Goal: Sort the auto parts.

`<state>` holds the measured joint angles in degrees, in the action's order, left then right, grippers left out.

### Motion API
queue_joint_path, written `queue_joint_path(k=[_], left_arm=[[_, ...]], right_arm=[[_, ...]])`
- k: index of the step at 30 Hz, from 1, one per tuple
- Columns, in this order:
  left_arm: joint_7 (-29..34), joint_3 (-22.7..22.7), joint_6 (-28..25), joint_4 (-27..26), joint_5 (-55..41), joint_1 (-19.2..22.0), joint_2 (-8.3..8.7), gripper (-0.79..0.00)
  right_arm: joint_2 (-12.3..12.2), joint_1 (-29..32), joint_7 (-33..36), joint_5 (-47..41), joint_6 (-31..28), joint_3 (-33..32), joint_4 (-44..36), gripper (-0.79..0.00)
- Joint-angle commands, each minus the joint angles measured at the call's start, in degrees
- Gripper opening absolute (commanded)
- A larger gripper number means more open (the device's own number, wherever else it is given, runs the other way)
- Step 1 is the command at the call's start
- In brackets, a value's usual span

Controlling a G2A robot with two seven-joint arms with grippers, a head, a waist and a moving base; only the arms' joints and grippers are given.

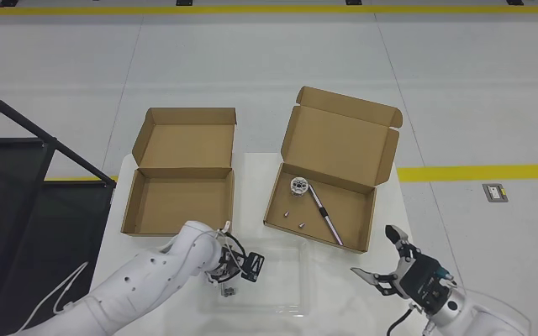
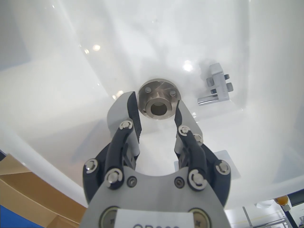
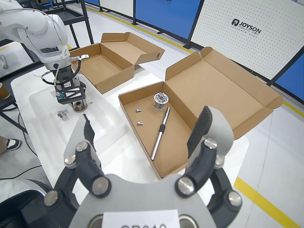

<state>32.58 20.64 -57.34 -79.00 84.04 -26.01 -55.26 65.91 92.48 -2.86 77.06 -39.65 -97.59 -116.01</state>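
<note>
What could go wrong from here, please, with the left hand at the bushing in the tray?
The left hand is still open over the bushing, which has a round flange, so it might slip or tilt when lifted. The bracket lies close beside it in the tray and could get knocked.

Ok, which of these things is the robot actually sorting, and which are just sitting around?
For the job: left gripper, right gripper, flanged bushing, clamp bracket, clear tray, empty box, parts box, hub, rod, two bolts.

Just lying about: black rack, pegboard panel, yellow floor line.
</note>
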Motion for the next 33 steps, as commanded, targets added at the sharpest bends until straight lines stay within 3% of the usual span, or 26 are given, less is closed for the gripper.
queue_joint_path(k=[1,16,20,22,23,33], left_arm=[[-0.17,0.1,-0.35,0.38,0.19,-0.02,-0.25,-0.413],[-0.93,-1.7,-0.66,2.73,0.25,0.87,-1.61,-0.471],[-1.09,-2.24,-0.66,3.16,0.06,1.09,-1.85,-0.579],[-1.19,-2.35,-0.66,3.3,-0.12,1.26,-1.88,-0.751],[-1.23,-2.3,-0.66,3.23,-0.17,1.35,-1.87,-0.785],[-0.41,-0.05,-0.66,0.52,-0.45,1.15,-0.65,-0.785]], right_arm=[[-0.06,0.14,-0.1,-0.08,0.14,-0.07,0.01,0.0],[-0.55,0.47,-0.41,-0.3,0.28,0.07,0.37,0.0],[-0.69,0.51,-0.3,-0.34,0.27,0.08,0.17,0.0],[-0.75,0.53,-0.38,-0.37,0.32,0.08,0.16,0.0],[-0.78,0.54,-0.4,-0.38,0.34,0.09,0.16,0.0],[-1.04,0.44,-0.5,-0.54,0.8,0.57,0.13,0.0]])
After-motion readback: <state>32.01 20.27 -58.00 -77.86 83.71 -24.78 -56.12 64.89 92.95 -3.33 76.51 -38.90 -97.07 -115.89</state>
